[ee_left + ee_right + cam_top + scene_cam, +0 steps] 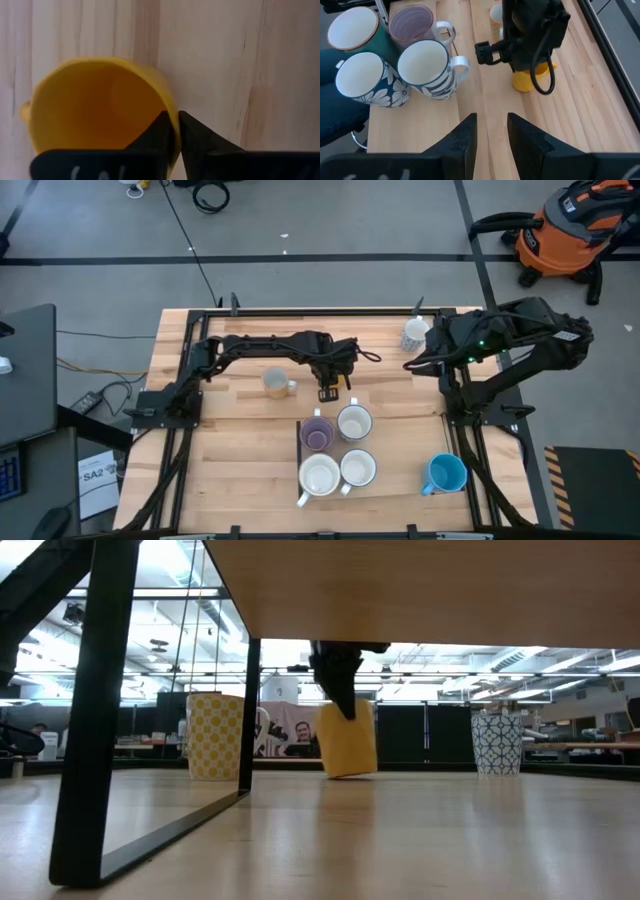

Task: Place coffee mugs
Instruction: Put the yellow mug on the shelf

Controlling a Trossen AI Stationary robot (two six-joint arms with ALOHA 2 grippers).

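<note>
A yellow mug hangs from my left gripper over the middle of the table. The mug also shows in the low view and the right wrist view. In the high view my left gripper hides it. My right gripper is open with nothing between its fingers. It is drawn back at the table's far right. A purple mug and three pale-inside mugs stand clustered on their bases toward the near edge. My left gripper pinches the yellow mug's rim wall, with one finger inside the mug and one outside. The fingers come from above and point steeply down. The mug hangs slightly tilted, its bottom edge at table level; whether it touches the wood I cannot tell.
A blue mug stands near the right near corner. A cream patterned mug is left of my left gripper, and a white patterned mug is at the far right. Bare wood lies left of the cluster. A dark frame stands close in the low view.
</note>
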